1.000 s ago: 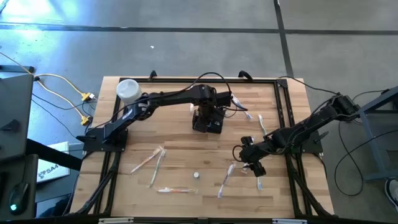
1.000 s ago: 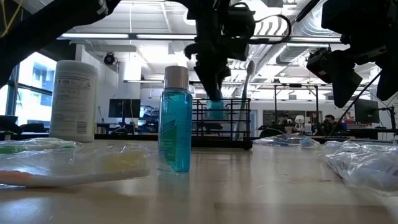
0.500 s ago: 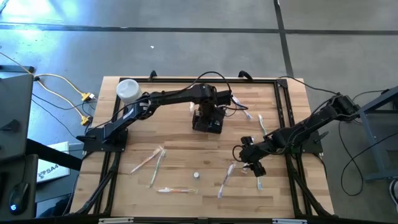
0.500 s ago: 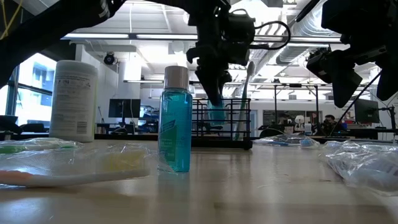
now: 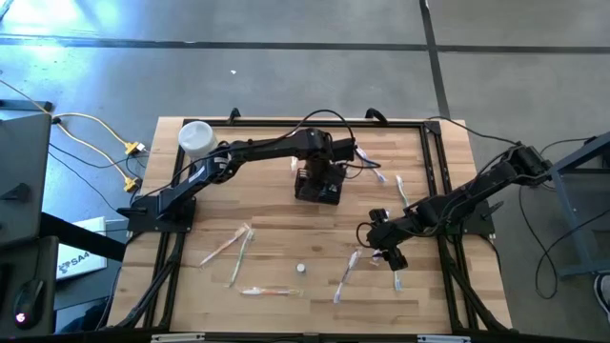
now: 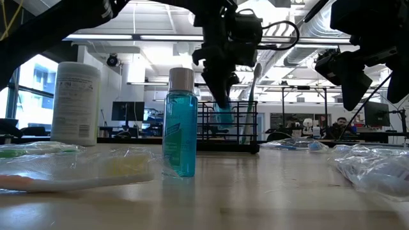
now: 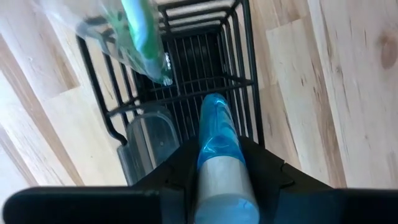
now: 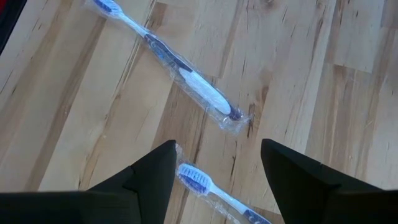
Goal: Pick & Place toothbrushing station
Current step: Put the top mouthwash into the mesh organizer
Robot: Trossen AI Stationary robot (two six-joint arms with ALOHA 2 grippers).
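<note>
The toothbrushing station, a black wire caddy point(image 5: 319, 191) point(image 7: 186, 68) point(image 6: 246, 124), stands at the table's far middle. A wrapped green and white toothbrush point(image 6: 254, 96) stands in it. My left gripper point(image 5: 319, 171) point(image 6: 220, 89) hangs over the caddy, shut on a small blue bottle point(image 7: 217, 134). My right gripper point(image 5: 386, 250) point(image 8: 217, 180) waits open at the near right, above wrapped toothbrushes point(image 8: 180, 71). My left gripper pinches the blue bottle between its two fingers point(image 7: 267, 174), on the bottle's upper part just under the pale cap point(image 7: 224, 186). The fingers come from above, pointing steeply down. The bottle hangs nearly upright, its lower end point(image 7: 214, 106) down among the caddy's wires.
A white cylindrical container point(image 5: 195, 138) point(image 6: 77, 102) stands at the far left corner. A second blue bottle point(image 6: 179, 121) point(image 5: 301, 269) stands near the front middle. Wrapped toothbrushes lie at the near left point(image 5: 233, 248), near middle point(image 5: 272, 291) and right point(image 5: 348, 276) point(image 5: 400, 191).
</note>
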